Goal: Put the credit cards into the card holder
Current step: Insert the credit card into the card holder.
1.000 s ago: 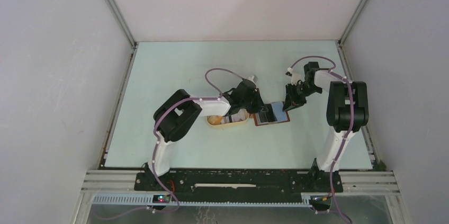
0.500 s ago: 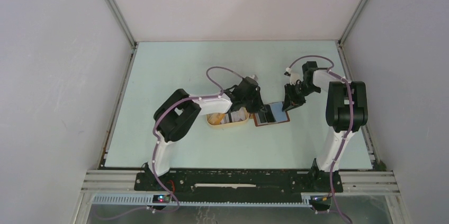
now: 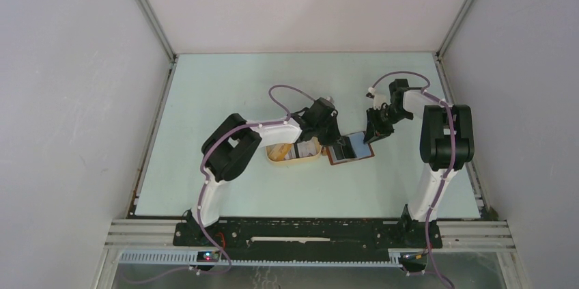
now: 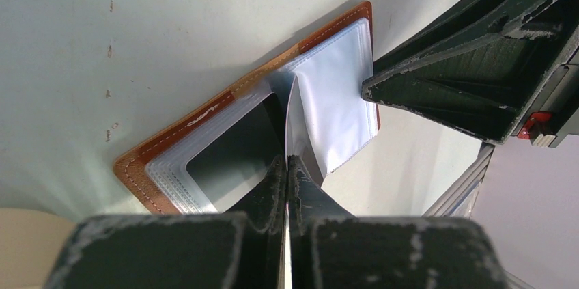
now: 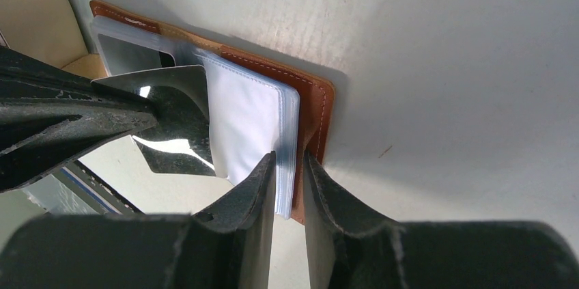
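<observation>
Currently: reddish-brown leather card holder [image 3: 349, 147] lies open flat on the pale counter [image 3: 239, 91]. Left end effector [image 4: 287, 166] is closed on one dark card, holding it at a pocket, presumably to insert it. Right end effector [image 5: 288, 166] is part open at the holder's outer sleeve edge, likely to anchor it. Thin plastic credit cards [image 3: 300, 151] sit in the oval cream tray [image 3: 274, 156] alongside.

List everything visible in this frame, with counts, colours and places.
card holder: one, reddish-brown leather with clear sleeves, lying open on the table, right of the tray.
credit cards: count unclear, pale and dark, in the tray and one in the left hand.
tray: one, cream, oval, mid-table.
table: one, pale green.
left hand: one, black, shut on a dark card at the card holder's pocket.
right hand: one, black, part open at the card holder's right edge.
</observation>
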